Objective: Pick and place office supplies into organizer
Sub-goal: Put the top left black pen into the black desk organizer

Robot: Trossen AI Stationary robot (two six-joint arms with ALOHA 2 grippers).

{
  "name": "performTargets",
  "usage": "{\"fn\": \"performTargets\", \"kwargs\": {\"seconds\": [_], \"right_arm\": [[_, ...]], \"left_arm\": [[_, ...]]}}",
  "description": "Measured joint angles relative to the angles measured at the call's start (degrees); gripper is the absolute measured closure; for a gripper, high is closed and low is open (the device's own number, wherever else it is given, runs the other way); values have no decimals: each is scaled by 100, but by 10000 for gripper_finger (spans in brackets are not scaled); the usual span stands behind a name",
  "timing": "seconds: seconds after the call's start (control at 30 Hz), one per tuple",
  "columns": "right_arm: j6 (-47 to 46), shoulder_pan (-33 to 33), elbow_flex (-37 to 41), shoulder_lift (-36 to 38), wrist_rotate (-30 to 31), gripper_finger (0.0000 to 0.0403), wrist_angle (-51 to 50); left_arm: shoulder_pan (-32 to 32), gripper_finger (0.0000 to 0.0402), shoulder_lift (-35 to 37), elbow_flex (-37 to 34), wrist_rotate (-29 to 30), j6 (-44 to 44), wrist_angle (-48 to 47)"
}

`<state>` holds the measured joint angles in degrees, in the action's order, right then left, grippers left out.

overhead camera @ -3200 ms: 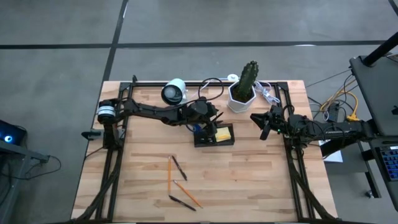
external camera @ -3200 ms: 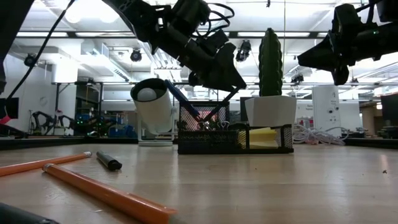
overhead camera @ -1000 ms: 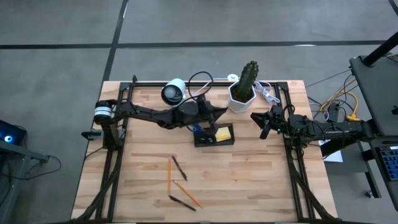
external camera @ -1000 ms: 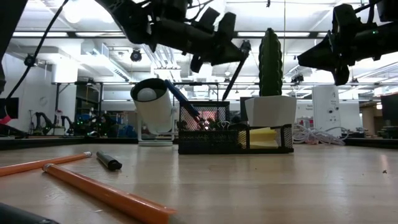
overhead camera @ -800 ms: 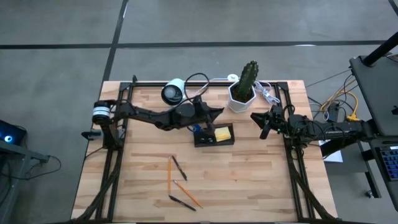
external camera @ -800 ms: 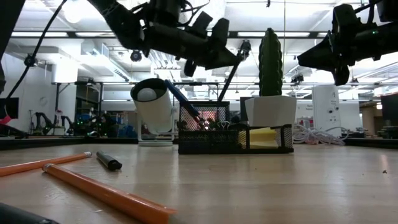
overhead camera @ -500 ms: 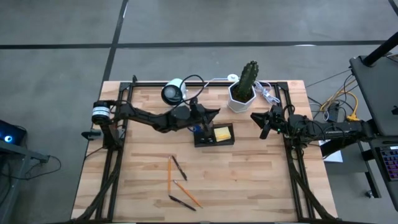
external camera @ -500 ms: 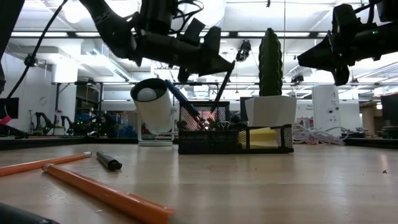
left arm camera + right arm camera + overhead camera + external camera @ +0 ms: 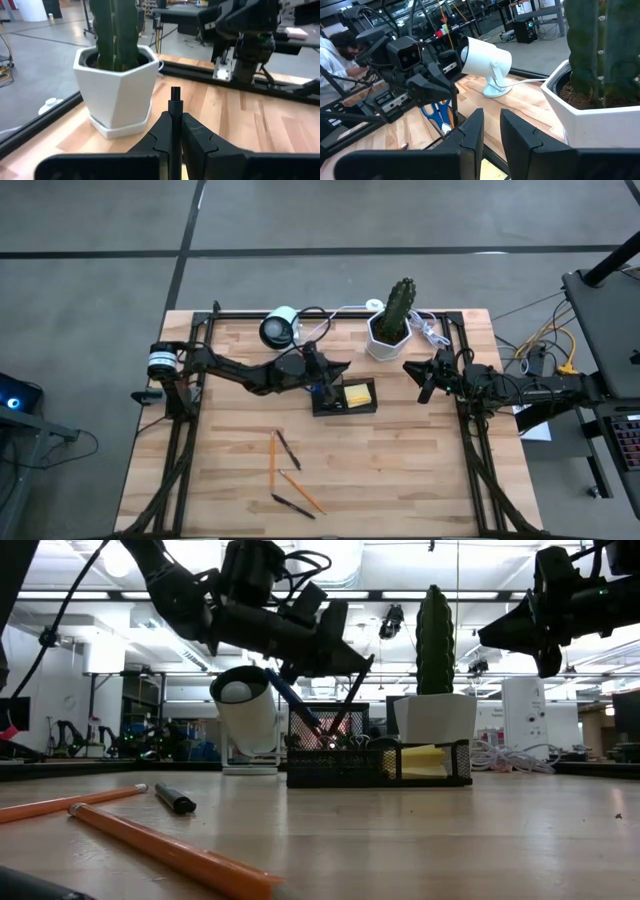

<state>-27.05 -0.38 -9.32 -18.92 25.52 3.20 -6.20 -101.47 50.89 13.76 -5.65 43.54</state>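
1. On the bare wood nearest my left side, loose supplies lie well apart from the organizer: an orange pencil (image 9: 272, 460), a dark pen (image 9: 288, 450), a second orange pencil (image 9: 303, 492) and another dark pen (image 9: 293, 506).
2. My left gripper (image 9: 340, 367) hangs just over the organizer's left end. Its fingers (image 9: 161, 131) are pressed together, pinching a thin black pen (image 9: 175, 120) that slants down into the organizer (image 9: 380, 768).
3. The organizer is a black mesh tray standing mid-table. Blue-handled scissors (image 9: 438, 112) stand in its left compartment; a yellow sticky-note pad (image 9: 359, 394) lies in its right compartment.
4. Behind the organizer stand a white lamp (image 9: 279, 327) and a white hexagonal pot with a cactus (image 9: 392, 322).
5. My right gripper (image 9: 424, 378) waits in the air to the right of the organizer, near the table's right rail. Its fingers (image 9: 472, 134) stand a little apart and hold nothing.
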Motion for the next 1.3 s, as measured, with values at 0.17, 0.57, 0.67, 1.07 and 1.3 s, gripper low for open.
{"fn": "performTargets", "kwargs": {"seconds": [0.17,0.57,0.67,1.07,1.3], "right_arm": [[0,0,0,0,0,349,0],[0,0,0,0,2,349,0],[1,0,0,0,2,349,0],[20,0,0,0,2,349,0],[22,0,0,0,2,349,-2]], "left_arm": [[-4,396,-2,-81,-4,0,-103],[-6,388,-4,-89,-6,4,-354],[-4,387,-4,-89,-8,5,-531],[1,358,4,-34,-20,7,-670],[-6,296,7,-4,-23,24,-668]]}}
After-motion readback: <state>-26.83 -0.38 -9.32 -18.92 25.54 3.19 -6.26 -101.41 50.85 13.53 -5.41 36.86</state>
